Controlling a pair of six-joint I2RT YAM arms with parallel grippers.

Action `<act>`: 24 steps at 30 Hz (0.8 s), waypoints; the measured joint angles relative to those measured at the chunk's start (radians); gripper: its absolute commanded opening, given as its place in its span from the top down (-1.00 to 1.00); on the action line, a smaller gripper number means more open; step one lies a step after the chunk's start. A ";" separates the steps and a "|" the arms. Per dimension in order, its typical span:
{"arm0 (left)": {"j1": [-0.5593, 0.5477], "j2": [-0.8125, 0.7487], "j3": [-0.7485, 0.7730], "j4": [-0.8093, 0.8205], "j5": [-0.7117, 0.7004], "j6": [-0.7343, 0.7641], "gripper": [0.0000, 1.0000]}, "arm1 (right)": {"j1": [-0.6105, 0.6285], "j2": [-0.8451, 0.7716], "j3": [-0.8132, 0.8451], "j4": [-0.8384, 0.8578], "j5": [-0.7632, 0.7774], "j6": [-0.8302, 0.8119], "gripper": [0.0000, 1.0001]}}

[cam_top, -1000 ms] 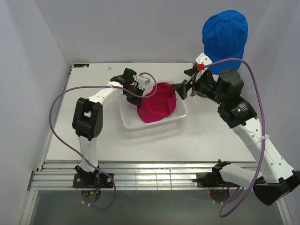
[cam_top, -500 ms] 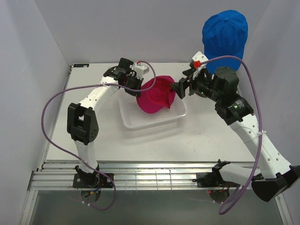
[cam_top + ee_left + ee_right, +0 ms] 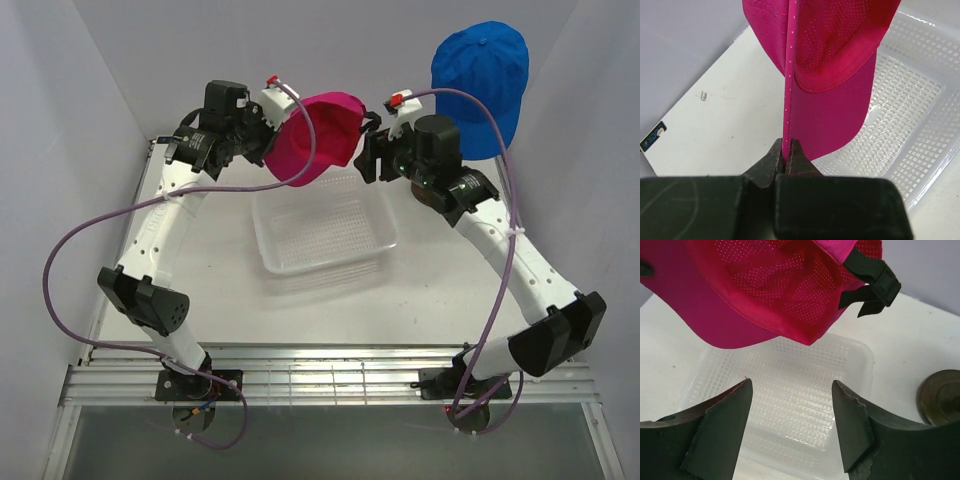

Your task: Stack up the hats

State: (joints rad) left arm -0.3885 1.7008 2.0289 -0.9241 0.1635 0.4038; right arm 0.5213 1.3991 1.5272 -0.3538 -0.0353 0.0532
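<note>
Presently, the magenta hat [image 3: 315, 135] is held aloft above the clear tray [image 3: 330, 262], its edge pinched between the tightly closed fingers of the left gripper [image 3: 786, 150]. The right gripper [image 3: 791, 385] is poised just beside the hat, its fingers spread wide with nothing between them. The blue hat [image 3: 480, 85] is seen perched high at the right rear. The carrying step is judged to be in hand. Next, the magenta hat is to be brought across and lowered, opening downward, onto the blue one.
</note>
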 measured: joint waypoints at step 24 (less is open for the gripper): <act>-0.041 -0.118 -0.095 -0.087 -0.002 0.562 1.00 | 0.063 -0.002 0.105 -0.077 -0.403 -0.509 -0.79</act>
State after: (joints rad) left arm -0.4297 1.5829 1.9339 -1.0115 0.1612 0.9661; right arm 0.5838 1.3968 1.6325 -0.4305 -0.4381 -0.4557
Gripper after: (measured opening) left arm 0.034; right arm 0.894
